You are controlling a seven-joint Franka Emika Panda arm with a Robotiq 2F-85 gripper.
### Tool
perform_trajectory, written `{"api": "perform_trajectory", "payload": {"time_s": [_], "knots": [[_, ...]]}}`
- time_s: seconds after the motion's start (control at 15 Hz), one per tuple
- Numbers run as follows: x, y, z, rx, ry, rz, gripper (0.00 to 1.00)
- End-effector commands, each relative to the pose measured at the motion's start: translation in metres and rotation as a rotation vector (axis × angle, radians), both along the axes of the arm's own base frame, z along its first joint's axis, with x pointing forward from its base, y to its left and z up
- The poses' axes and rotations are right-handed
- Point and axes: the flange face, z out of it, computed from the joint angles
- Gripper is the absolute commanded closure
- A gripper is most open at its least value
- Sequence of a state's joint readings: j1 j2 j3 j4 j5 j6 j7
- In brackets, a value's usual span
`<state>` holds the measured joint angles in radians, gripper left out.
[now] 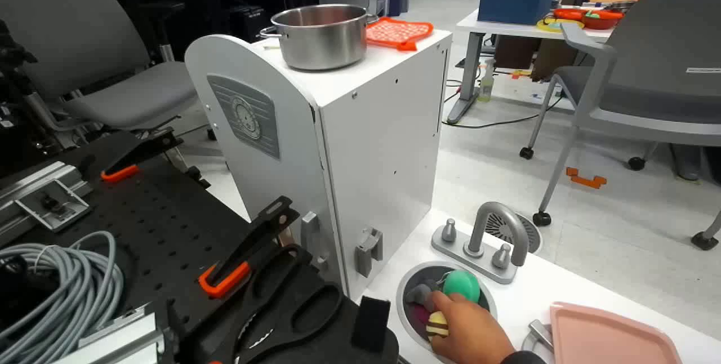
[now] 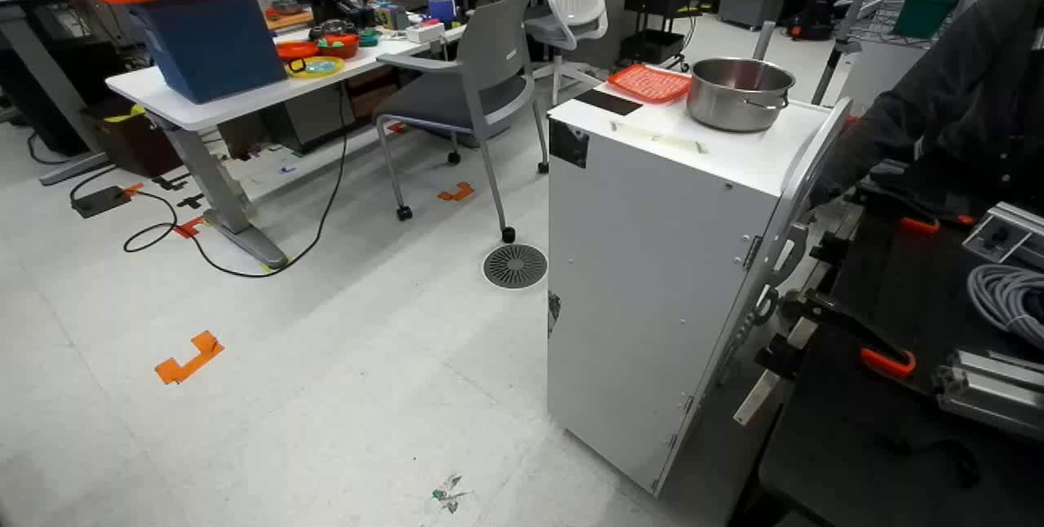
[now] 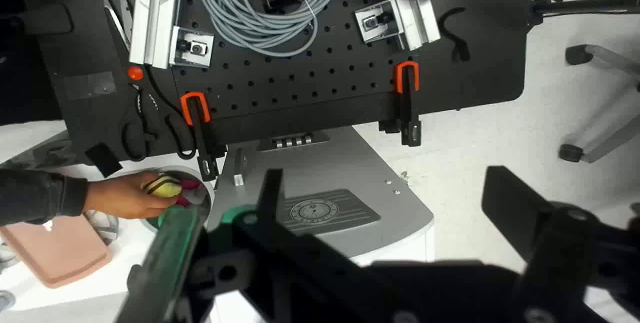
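In the wrist view my gripper (image 3: 385, 175) is open, its two black fingers wide apart and nothing between them. Behind it lies the grey front of a white toy cabinet (image 3: 335, 163), with a round dial panel (image 3: 315, 211). Neither exterior view shows the gripper. A steel pot (image 1: 324, 45) and an orange lattice mitt (image 1: 397, 33) rest on the cabinet top, in both exterior views. To the left in the wrist view, a person's hand (image 3: 120, 195) grasps a yellow striped toy (image 3: 165, 187) in the round sink (image 1: 401, 291). Beside it is a green ball (image 1: 462, 287).
A black perforated table (image 3: 475, 73) adjoins the cabinet, bearing coiled grey cable (image 3: 265, 38), orange-tipped clamps (image 3: 196, 105) and scissors (image 3: 135, 135). Near the sink are a faucet (image 1: 495, 229) and a pink tray (image 1: 614, 333). Chairs (image 2: 473, 86) and a desk with a blue bin (image 2: 212, 46) stand beyond.
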<state>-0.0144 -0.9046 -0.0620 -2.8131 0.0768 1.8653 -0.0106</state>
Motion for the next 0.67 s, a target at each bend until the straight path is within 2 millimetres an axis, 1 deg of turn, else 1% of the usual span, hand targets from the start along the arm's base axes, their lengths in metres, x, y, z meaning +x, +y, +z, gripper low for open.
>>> {"api": "perform_trajectory", "payload": {"time_s": [0.0,0.13,0.6], "knots": [[-0.0006,0.0001,-0.0027,0.000,0.008,0.000,0.00],[-0.0012,0.0003,-0.0067,0.001,0.018,0.001,0.00],[-0.0011,0.0003,-0.0071,0.001,0.020,0.001,0.00]]}}
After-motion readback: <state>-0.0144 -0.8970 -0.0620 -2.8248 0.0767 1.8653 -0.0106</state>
